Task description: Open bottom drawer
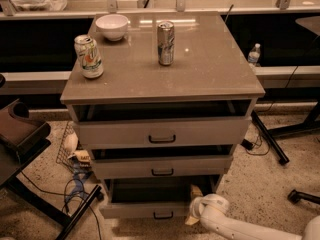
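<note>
The bottom drawer [131,210] is the lowest grey front of the cabinet, with a small black bar handle [163,215] at its centre. A dark opening shows above its front. My gripper [193,217] sits low at the drawer's right end, right of the handle, on a white arm [235,228] that comes in from the bottom right. The mid-sized drawer front [161,167] and the large top drawer front [161,133] lie above it.
On the cabinet top [210,69] stand a white bowl [112,26], a green-white can [89,56] and a silver can [165,43]. A dark chair [20,139] and cables [75,184] lie to the left. A water bottle [254,54] and stand legs [270,139] are on the right.
</note>
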